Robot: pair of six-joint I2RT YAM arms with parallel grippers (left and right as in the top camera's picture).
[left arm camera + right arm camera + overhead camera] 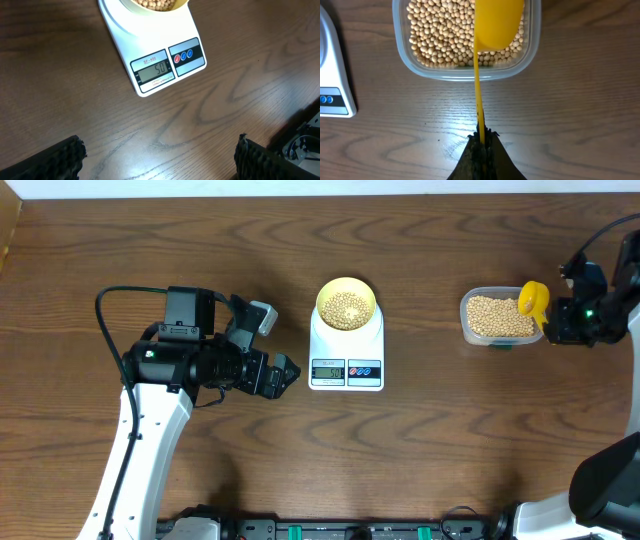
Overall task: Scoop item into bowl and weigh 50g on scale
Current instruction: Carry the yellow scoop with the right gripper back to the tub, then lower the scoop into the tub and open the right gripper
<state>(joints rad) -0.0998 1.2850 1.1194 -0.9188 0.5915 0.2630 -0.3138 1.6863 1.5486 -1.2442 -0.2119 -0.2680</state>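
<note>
The pale yellow bowl (346, 304) sits on the white scale (346, 358), part full of beige beans (347, 308). In the left wrist view the scale (150, 45) has a display (155, 71) that reads 50. My left gripper (279, 345) is open just left of the scale, with nothing between its fingers (64, 159). My right gripper (482, 137) is shut on the thin handle of the yellow scoop (496, 22). The scoop's cup hangs over the clear tub (465, 76) of beans (440, 35).
The tub (470, 330) stands on the right side of the table, about a hand's width from the scale. My right arm (600, 305) comes in from the right edge. Brown wood table (200, 240) surrounds everything.
</note>
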